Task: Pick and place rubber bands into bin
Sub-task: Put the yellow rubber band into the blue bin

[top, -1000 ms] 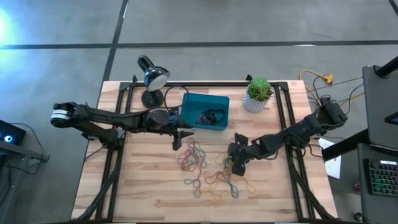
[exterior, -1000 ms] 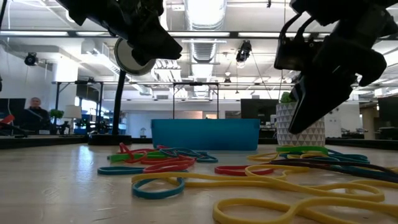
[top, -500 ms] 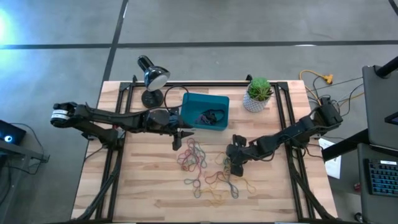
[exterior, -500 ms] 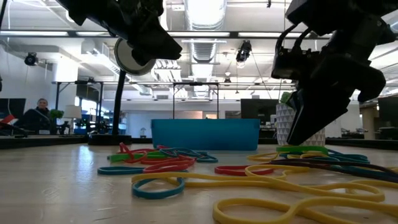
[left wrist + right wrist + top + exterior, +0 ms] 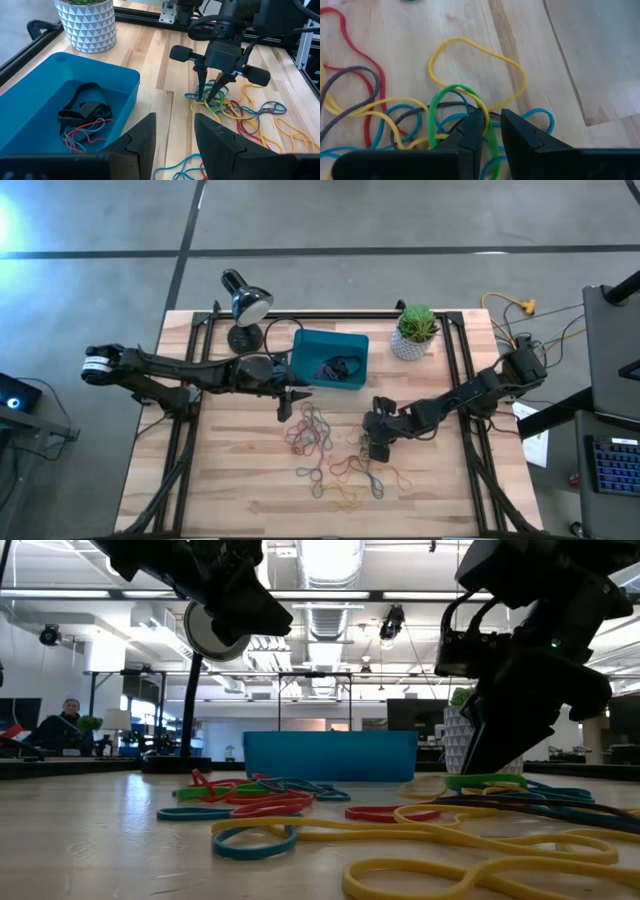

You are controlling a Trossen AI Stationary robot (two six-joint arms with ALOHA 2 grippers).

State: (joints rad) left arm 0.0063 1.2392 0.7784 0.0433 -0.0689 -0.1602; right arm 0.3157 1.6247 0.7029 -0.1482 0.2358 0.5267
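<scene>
The rubber bands (image 5: 318, 435) lie in a loose, mixed-colour heap on the wooden table, near side of the teal bin (image 5: 305, 345). A few dark and thin red bands rest on the bin's floor (image 5: 82, 112). My right gripper (image 5: 378, 448) points down into the heap's right part. Its fingers stand narrowly open with a green band (image 5: 436, 107) running between them (image 5: 491, 122). My left gripper (image 5: 290, 400) is open and hovers by the bin's near-left corner, touching nothing (image 5: 175, 132). My right gripper comes from above, slanting from the table's right, with its fingertips (image 5: 201, 92) down among the bands on the table. A green band passes through the gap between them. I cannot tell whether the fingers touch it.
A black desk lamp (image 5: 245, 305) stands at the far left and a white plant pot (image 5: 412, 335) to the right of the bin. Black frame rails (image 5: 455, 370) run along both table sides. Bare wood lies on the near left. A person (image 5: 68, 720) sits far behind.
My right gripper has dropped lower into the heap and edged slightly toward the table's left. My left arm has kept still.
</scene>
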